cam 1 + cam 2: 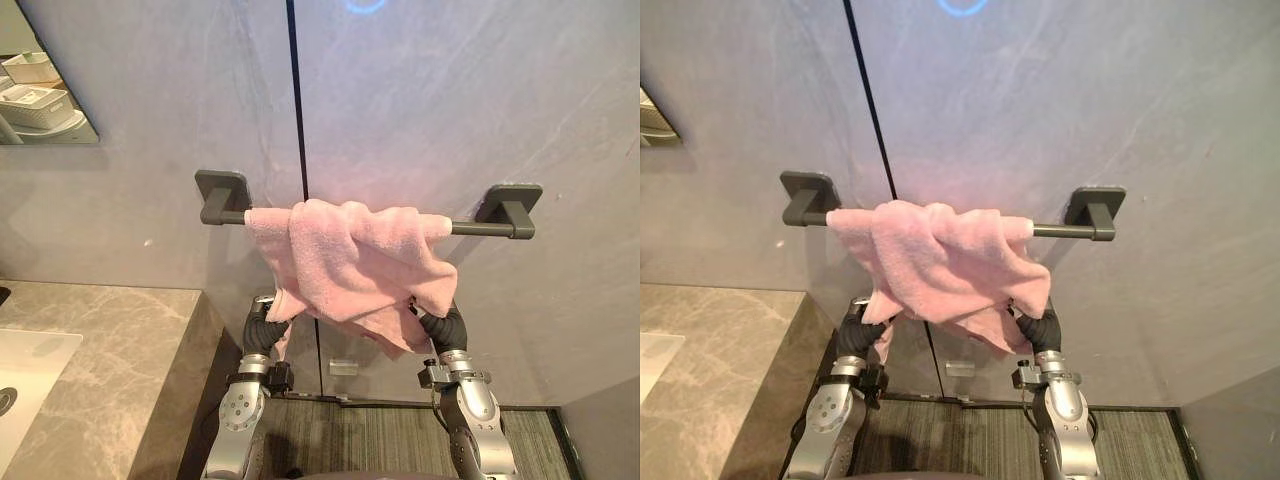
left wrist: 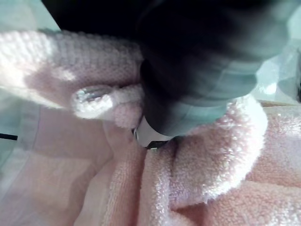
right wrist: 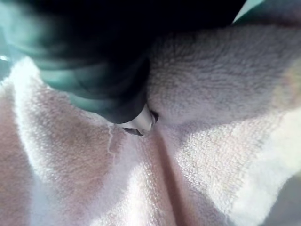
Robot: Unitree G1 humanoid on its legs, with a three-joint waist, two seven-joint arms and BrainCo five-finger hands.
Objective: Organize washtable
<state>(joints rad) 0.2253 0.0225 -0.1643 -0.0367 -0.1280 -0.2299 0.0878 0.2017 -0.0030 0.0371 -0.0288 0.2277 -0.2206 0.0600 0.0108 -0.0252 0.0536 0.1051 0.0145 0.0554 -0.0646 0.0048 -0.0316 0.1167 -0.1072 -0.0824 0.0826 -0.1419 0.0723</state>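
Pink terry towel (image 1: 350,265) hangs bunched over the dark grey wall rail (image 1: 480,228), with the left hand (image 1: 262,335) and right hand (image 1: 445,328) pinching its lower edge; the hanging step looks underway, and next it needs spreading flat.

A soft pink terry towel (image 1: 350,265) on a dark grey wall bar (image 1: 476,227); pale grey veined wall panels (image 1: 450,90); a beige-brown marbled countertop (image 1: 110,340).

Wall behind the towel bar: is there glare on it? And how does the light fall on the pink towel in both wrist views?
Left eye view: a bright ring of glare on the wall at the top edge, above the towel bar. Left wrist view: the pink towel has a bright patch, with shade near the left hand. Right wrist view: brightest away from the right hand.
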